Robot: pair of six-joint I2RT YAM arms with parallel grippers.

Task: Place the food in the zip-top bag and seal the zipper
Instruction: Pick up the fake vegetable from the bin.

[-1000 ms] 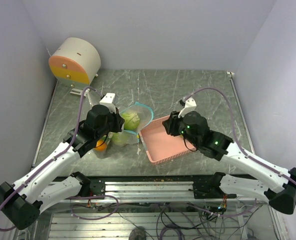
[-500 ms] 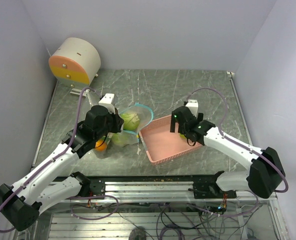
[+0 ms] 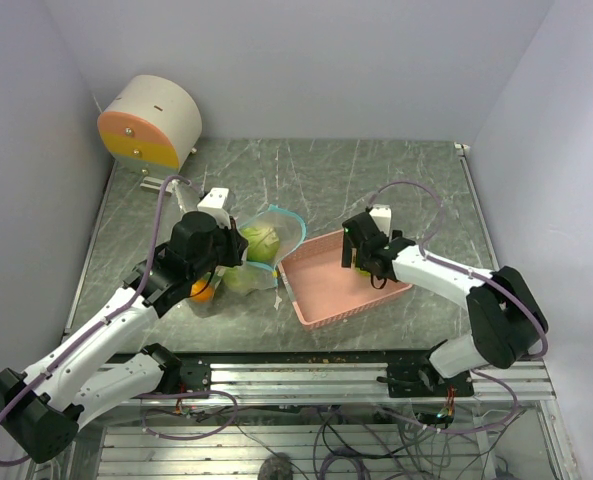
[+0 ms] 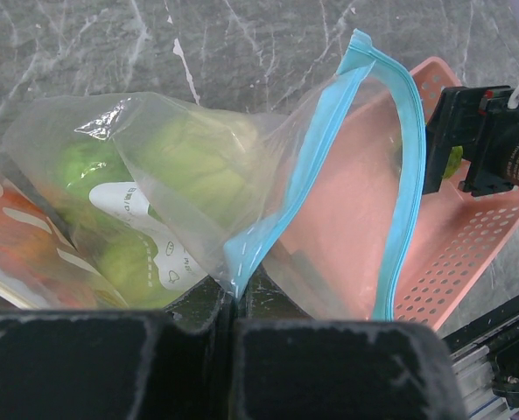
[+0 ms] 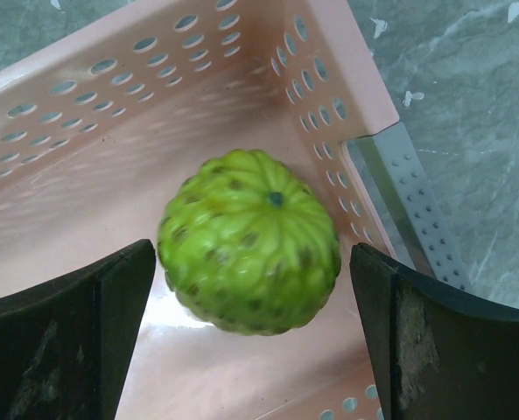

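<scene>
Right wrist | right gripper (image 5: 250, 262) wide around green fruit (image 5: 248, 241) (mostly hidden overhead); left gripper (image 4: 231, 302) pinching zipper (image 4: 399, 175)

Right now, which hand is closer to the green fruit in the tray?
Right. The right gripper hangs open over the fruit; the left gripper pinches the bag, farther off.

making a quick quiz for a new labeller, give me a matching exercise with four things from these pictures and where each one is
Things
1. bumpy green fruit
2. teal zipper
3. pale green cabbage
4. cream and orange drum

Places
a. at the far left corner of the table
b. inside the clear zip-top bag
c. in the pink tray, between the open fingers of the right gripper
d. pinched at one end by the shut left gripper

Pairs: 1-c, 2-d, 3-b, 4-a
</scene>
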